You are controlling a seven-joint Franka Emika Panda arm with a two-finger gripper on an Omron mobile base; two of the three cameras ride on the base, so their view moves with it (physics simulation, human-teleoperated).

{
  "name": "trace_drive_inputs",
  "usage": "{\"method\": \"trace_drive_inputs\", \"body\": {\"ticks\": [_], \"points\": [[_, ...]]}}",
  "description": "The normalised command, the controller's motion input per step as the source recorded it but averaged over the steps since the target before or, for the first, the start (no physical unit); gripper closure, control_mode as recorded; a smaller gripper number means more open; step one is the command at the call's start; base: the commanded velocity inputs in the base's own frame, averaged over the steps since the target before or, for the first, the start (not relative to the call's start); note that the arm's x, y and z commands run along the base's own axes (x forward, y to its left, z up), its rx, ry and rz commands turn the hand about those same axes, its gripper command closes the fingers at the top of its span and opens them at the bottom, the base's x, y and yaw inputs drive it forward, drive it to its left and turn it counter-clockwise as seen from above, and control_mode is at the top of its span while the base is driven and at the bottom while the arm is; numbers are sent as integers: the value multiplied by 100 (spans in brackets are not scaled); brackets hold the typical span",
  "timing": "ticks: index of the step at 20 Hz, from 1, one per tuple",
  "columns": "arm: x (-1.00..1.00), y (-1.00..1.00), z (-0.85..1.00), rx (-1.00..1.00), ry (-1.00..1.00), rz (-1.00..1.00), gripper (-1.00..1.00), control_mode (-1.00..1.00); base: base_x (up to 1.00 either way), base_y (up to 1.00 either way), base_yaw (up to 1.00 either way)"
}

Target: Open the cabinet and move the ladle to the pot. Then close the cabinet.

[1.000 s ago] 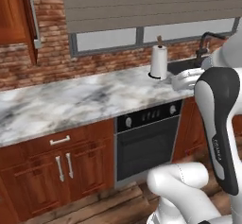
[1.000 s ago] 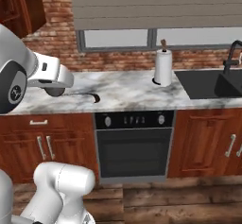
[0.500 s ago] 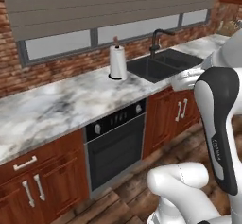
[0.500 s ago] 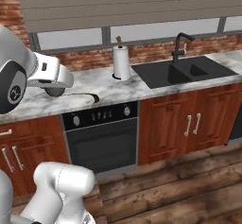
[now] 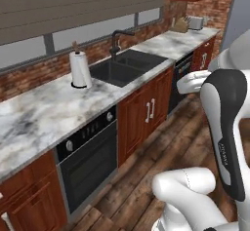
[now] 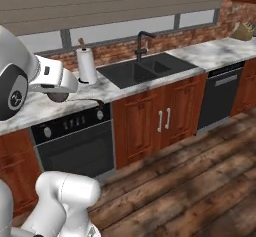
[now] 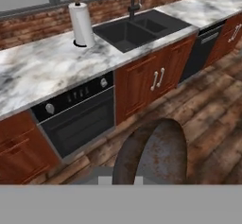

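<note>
Up close, ladle (image 7: 151,152) bowl, rusty brown

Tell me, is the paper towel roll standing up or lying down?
Standing up. The paper towel roll stands on its end on the counter, beside the sink.

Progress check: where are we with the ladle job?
Done, apparently: the ladle is out of the cabinet. In hand: the gripper holds it, jaws closed on its handle, facing the sink. Left: reach the pot, set the ladle in, close the cabinet.
</note>
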Motion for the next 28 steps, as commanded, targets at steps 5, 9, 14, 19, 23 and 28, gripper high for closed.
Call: {"method": "trace_drive_inputs", "body": {"ticks": [5,9,14,19,23,28], "points": [[0,0,0,0,0,0,100,100,0,-13,-42],[0,0,0,0,0,0,100,100,0,-26,-43],[0,0,0,0,0,0,100,100,0,-33,-42],[0,0,0,0,0,0,100,100,0,-22,-41],[0,0,0,0,0,0,100,100,0,-24,-41],[0,0,0,0,0,0,100,100,0,-19,-40]]}}
